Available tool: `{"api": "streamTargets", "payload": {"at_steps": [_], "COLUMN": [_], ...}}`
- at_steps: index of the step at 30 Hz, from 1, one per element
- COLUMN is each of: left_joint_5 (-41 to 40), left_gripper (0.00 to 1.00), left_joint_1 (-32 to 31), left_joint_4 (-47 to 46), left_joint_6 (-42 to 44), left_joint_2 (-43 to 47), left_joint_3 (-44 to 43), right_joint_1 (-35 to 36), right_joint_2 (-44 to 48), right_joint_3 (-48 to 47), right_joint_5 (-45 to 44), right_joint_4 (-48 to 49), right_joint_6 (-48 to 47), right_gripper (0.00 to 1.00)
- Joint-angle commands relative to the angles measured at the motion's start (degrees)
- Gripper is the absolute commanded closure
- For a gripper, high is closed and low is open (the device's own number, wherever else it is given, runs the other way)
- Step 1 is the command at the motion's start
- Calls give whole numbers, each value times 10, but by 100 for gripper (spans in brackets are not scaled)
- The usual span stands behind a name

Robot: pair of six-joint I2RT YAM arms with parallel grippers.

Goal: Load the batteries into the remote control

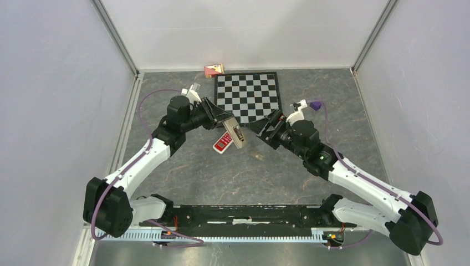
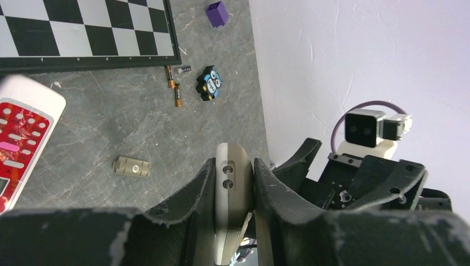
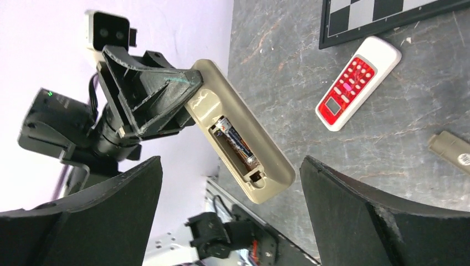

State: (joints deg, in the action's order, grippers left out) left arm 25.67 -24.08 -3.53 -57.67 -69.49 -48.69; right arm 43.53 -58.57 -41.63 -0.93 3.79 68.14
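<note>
- The left pincer [image 2: 234,165] is gripping the beige remote control [image 3: 265,145] by 1 end. Its 2 fingers are partly closed, pressing on the remote's sides and holding it off the table [image 1: 188,172].
- The remote control is jutting out past the left pincer's fingertips, with its back turned toward the right pincer and its battery compartment standing open.
- 1 battery [image 3: 235,141] is sitting lengthwise inside that compartment.
- A red-and-white remote [image 1: 222,142] is lying flat on the table just beside the left pincer's fingertips, on their left in the top view.
- A small beige cover [image 1: 256,155] is lying on the table between the 2 pincers, a little nearer the arm bases.
- The right pincer [image 3: 230,162] is facing the open compartment with its jaws spread wide. It is gripping nothing, and its fingers are staying clear of the remote control.
- 3 loose batteries [image 2: 174,86] are lying close together on the table, well ahead of the left pincer, beside a corner of the chessboard [image 2: 88,33].
- A black-and-blue object [image 2: 209,83] is lying just beside those loose batteries, and a purple cube [image 2: 217,13] is sitting farther out from the left pincer.
</note>
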Motion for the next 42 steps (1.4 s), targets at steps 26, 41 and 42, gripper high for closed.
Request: {"api": "streamTargets", "payload": {"at_steps": [26, 41, 42], "left_joint_5": [6, 9, 12], "left_gripper": [98, 98, 98], "left_joint_1": [1, 1, 1], "left_joint_4": [-56, -28, -29], "left_joint_6": [4, -19, -26], "left_joint_2": [-9, -6, -7], "left_joint_3": [-51, -62, -63], "right_joint_1": [21, 21, 21], "right_joint_2": [-61, -70, -73], "right_joint_3": [-6, 13, 13], "right_joint_5": [32, 27, 26], "right_joint_4": [47, 126, 134], "right_joint_6": [243, 252, 255], "right_gripper": [2, 2, 2]}}
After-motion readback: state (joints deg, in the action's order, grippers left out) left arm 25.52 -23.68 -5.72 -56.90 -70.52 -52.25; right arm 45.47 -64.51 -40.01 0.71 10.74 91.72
